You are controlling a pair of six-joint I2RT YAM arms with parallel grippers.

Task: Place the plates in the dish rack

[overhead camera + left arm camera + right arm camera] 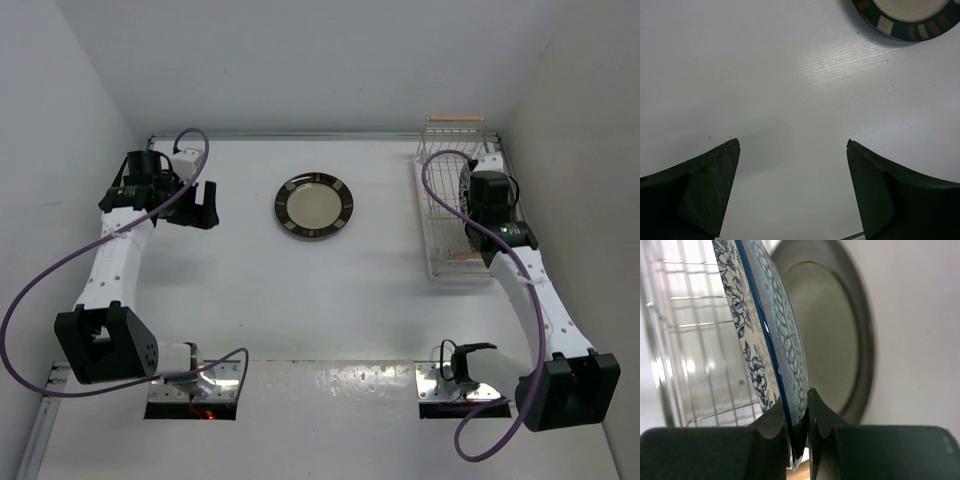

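1. The right end effector (799,412) is shut tight on the rim of the blue flower plate (765,335). It holds the plate up on its edge at the white wire dish rack (432,225), which sits in the far right corner of the table (300,300).
2. To do this step well, keep the plate straight up and lower it slowly between the wires. Let go only when the rim rests on the rack, so the plate does not tip or bang.
3. Watch the cream plate with the plain dark rim (840,340). It stands just behind the blue one, and I cannot tell if they touch.
4. That cream plate seems to be in the rack already.
5. The plate with the dark rim and light marks (315,207) lies flat near the middle of the far edge, well apart from the rack. It is not loaded yet.
6. The left end effector (792,145) is wide open and holds nothing. It hangs near the far left corner.
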